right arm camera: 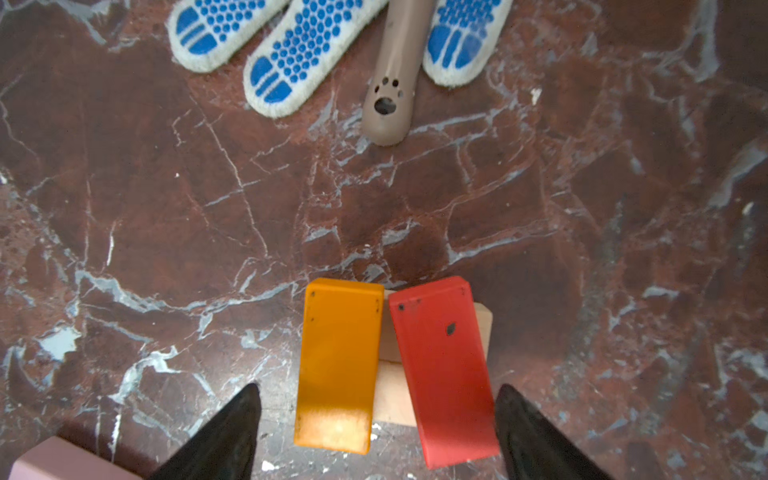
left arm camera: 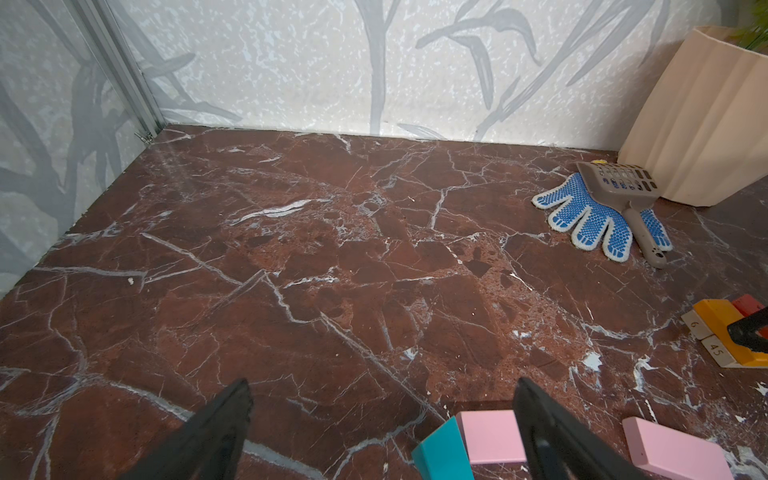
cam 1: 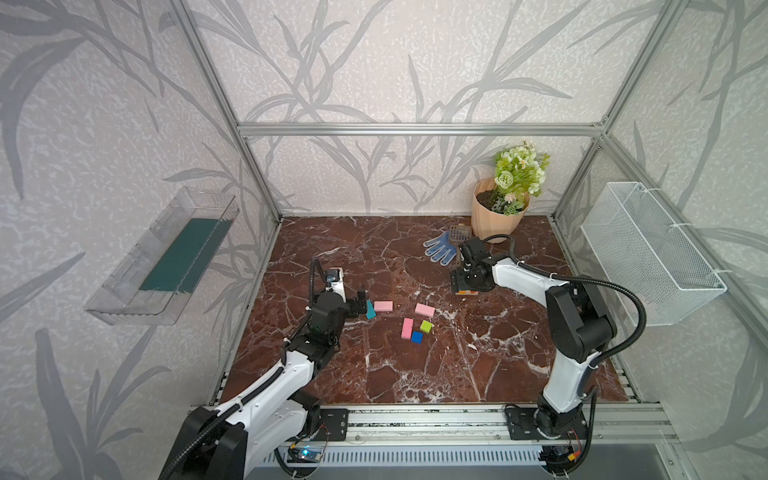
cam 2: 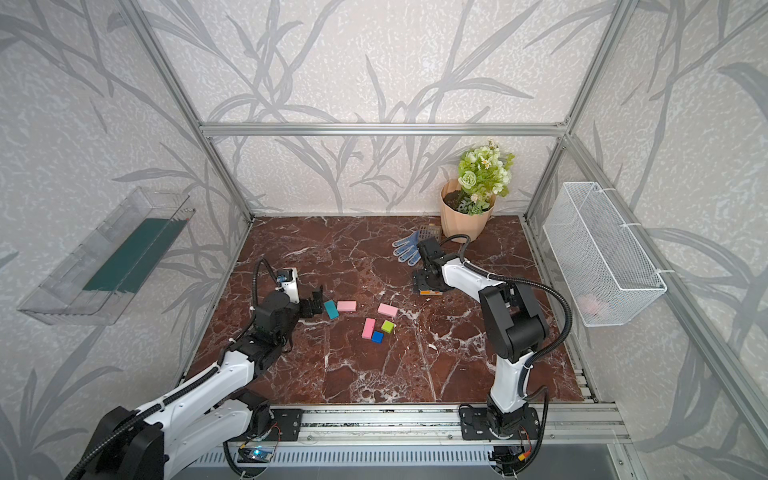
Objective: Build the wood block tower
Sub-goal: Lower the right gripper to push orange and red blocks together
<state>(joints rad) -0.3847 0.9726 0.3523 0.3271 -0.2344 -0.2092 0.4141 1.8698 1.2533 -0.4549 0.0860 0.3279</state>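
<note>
The tower's start stands at the right: an orange block (right arm camera: 336, 365) and a red block (right arm camera: 444, 370) lie side by side on tan blocks (right arm camera: 390, 382). My right gripper (right arm camera: 376, 399) hangs open over them, one finger outside each block, gripping nothing. In a top view it (cam 1: 459, 286) hides most of that stack. My left gripper (left arm camera: 382, 388) is open low over the table. A tilted teal block (left arm camera: 442, 453) lies between its fingers, beside a pink block (left arm camera: 490, 436). Two more pink blocks (cam 1: 424, 309) (cam 1: 407, 328), a green cube (cam 1: 426, 326) and a blue cube (cam 1: 417, 337) lie mid-table.
A blue dotted glove (cam 1: 439, 249) and a brown scoop (cam 1: 459, 232) lie behind the right gripper, in front of a beige flowerpot (cam 1: 496, 216). A white wire basket (cam 1: 648, 249) hangs on the right wall and a clear tray (cam 1: 166, 262) on the left wall.
</note>
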